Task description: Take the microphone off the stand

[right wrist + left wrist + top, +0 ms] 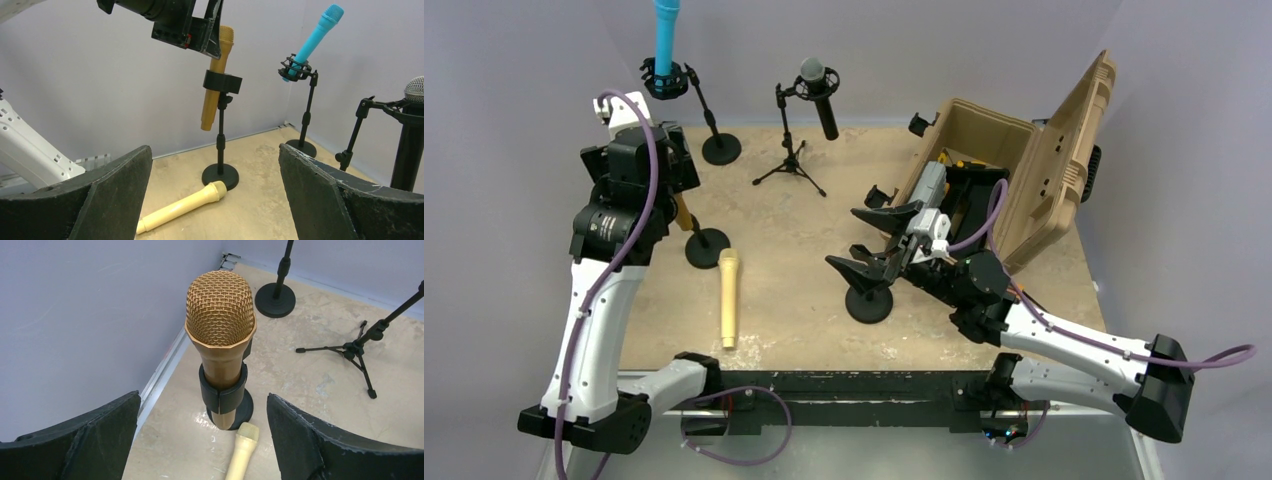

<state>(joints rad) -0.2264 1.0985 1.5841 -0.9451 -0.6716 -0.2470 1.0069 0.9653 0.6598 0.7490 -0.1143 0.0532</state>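
Left wrist view: left gripper (202,396) has its jaws spread wide, gripping nothing. The gold metal microphone with mesh head (220,320) sits centred in the gap between the fingers and ahead of them. Its long axis is near upright with a slight tilt, head up and pointing back at the camera. It is not yet out: a black plastic clip (222,392) wraps its body, on a short black stand with round base (707,247).

Judgement: the left arm is much nearer, so the grab is its job. The next move is to advance along the mic's axis, close on the body above the clip, then pull up and out.

A cream plastic microphone (728,297) lies flat on the table just beside that base.

Right gripper (215,149) is also wide open and empty, well apart at mid-table, over a spare black round base (869,303).

Containers: a tan hard case (984,108), lid open, holds black and grey parts that are too cluttered to name.
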